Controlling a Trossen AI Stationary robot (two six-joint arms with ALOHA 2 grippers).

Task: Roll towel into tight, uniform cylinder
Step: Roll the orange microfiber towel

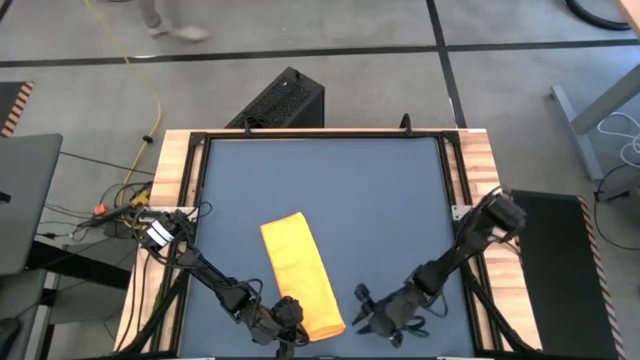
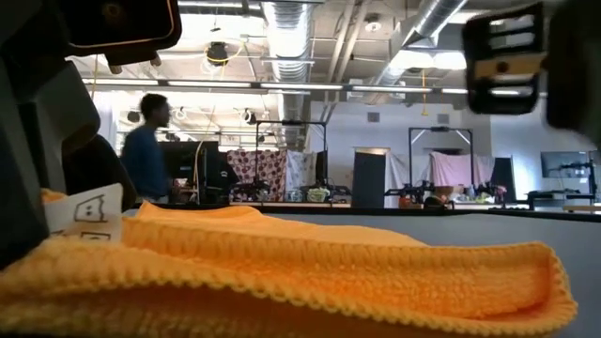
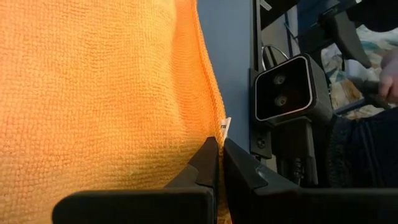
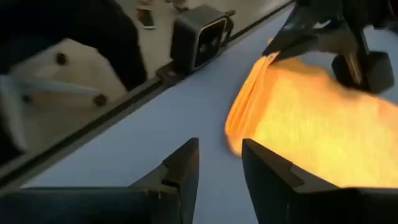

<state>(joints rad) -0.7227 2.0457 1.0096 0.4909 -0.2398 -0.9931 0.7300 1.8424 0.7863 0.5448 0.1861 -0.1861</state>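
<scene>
Rolling has not begun: the towel [image 1: 300, 274] lies as a flat folded strip on the desk [image 1: 380, 190]. The left gripper [image 1: 287, 316] is clamped on its near corner; the right gripper [image 1: 368, 313], fingers apart, sits just right of the near edge and must next take the other corner.

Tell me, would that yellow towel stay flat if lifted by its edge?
Probably not: the towel is soft looped cloth lying in a folded strip, so it would likely droop and unfold. Its fuzzy weave looks grippy, not slippery. It sags at its edge, suggesting it is light and floppy.

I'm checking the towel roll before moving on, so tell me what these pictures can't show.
- Towel, high view: its near end is covered by the left gripper.
- Low view: the towel fills the foreground, hiding the table behind it.
- Right wrist view: the towel's far corner is hidden by the left arm.
</scene>
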